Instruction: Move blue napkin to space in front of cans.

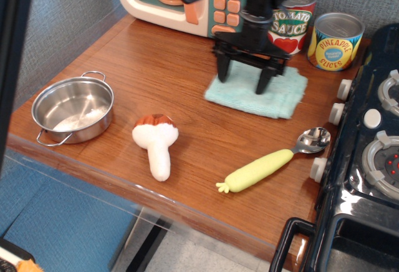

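Observation:
The blue napkin (282,93) lies flat on the wooden counter, just in front of the tomato sauce can (293,17) and left of and in front of the pineapple slices can (335,41). My black gripper (243,80) stands upright over the napkin. Its two fingers are spread wide, with the fingertips (263,85) down on the cloth. The arm hides part of the tomato sauce can and the napkin's rear edge.
A teal toy microwave (187,0) stands at the back. A steel pot (72,108) sits at front left and a plush mushroom (156,143) at front centre. A green-handled spoon (274,161) lies right of it. The black stove (374,153) borders the right side.

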Motion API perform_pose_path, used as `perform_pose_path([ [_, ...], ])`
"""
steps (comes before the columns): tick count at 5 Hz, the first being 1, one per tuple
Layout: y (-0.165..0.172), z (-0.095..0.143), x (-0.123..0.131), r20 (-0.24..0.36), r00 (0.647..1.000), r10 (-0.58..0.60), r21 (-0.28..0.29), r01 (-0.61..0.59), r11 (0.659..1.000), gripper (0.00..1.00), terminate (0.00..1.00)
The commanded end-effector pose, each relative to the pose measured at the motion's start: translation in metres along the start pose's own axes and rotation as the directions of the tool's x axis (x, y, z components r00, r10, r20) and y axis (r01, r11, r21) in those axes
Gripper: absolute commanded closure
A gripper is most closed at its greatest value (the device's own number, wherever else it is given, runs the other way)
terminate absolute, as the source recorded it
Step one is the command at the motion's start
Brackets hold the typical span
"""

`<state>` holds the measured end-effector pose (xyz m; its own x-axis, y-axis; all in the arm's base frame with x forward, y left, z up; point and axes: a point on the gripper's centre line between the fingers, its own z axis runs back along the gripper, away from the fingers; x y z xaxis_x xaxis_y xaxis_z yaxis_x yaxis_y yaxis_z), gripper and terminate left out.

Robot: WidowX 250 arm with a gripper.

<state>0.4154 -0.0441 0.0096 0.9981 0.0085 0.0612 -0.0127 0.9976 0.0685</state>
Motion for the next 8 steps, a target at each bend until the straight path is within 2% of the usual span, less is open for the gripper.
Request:
perform_pose_path([
  [1, -0.021, 0.008, -0.001, -0.008, 1.0, 0.002, -0.003, -0.003, 1.0, 0.0, 0.0],
  [3, -0.014, 0.088, 0.024, 0.104, 0.994, -0.039, -0.042, 0.043, 0.998, 0.0, 0.0],
  [4, -0.009, 0.122, 0.024, 0.142, 0.988, -0.06, -0.084, 0.072, 0.994, 0.0, 0.0],
  [5, -0.005, 0.13, 0.017, 0.14, 0.988, -0.07, -0.083, 0.083, 0.993, 0.0, 0.0],
  [6, 0.009, 0.121, -0.003, 0.199, 0.979, 0.044, -0.028, -0.039, 0.999, 0.0, 0.0],
  [7, 0.009, 0.121, -0.003, 0.199, 0.979, 0.044, -0.028, -0.039, 0.999, 0.0, 0.0],
  [8, 0.009, 0.121, -0.003, 0.199, 0.979, 0.044, -0.028, -0.039, 0.999, 0.0, 1.0],
])
